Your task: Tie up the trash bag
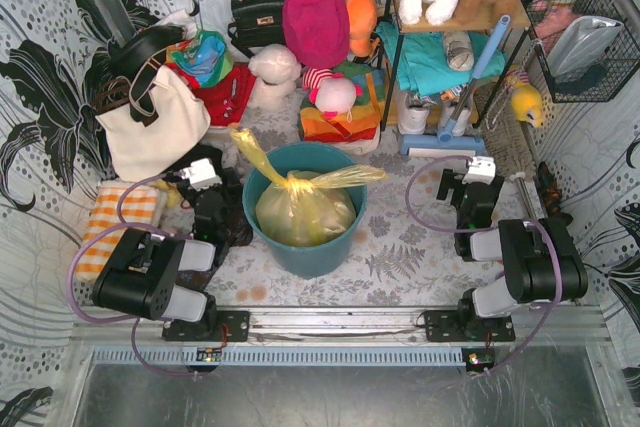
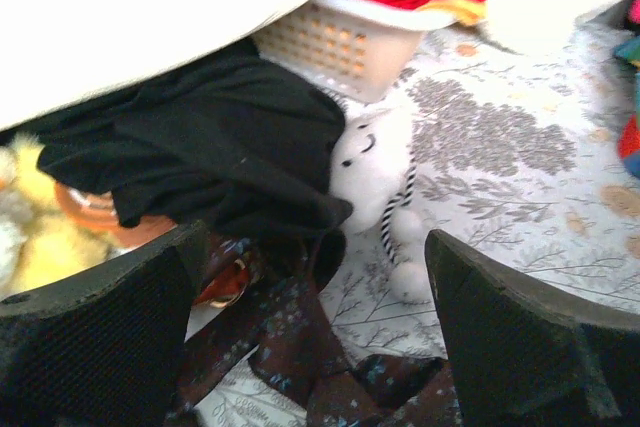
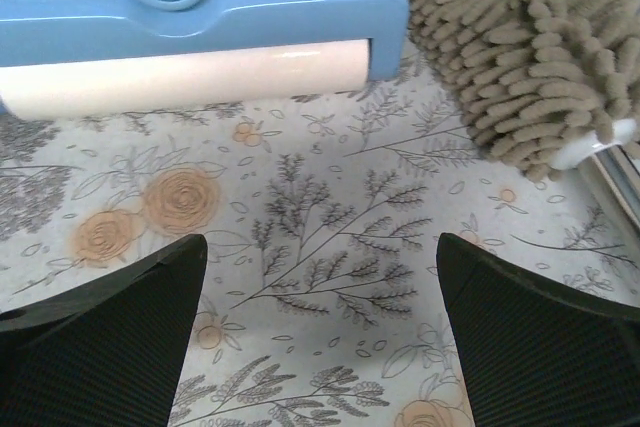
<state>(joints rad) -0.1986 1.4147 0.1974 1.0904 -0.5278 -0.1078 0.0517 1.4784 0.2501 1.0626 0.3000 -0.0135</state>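
The yellow-green trash bag sits in the teal round bin at the table's middle. Its top is knotted, with one tail sticking up to the left and one to the right. My left gripper is open and empty, left of the bin, over dark patterned fabric. My right gripper is open and empty, right of the bin, over the flowered tablecloth. The bag does not show in either wrist view.
A white tote bag stands at the left, black cloth and a small white toy beside it. A blue lint roller and a grey-brown mop head lie ahead of the right gripper. Toys, bags and a shelf fill the back.
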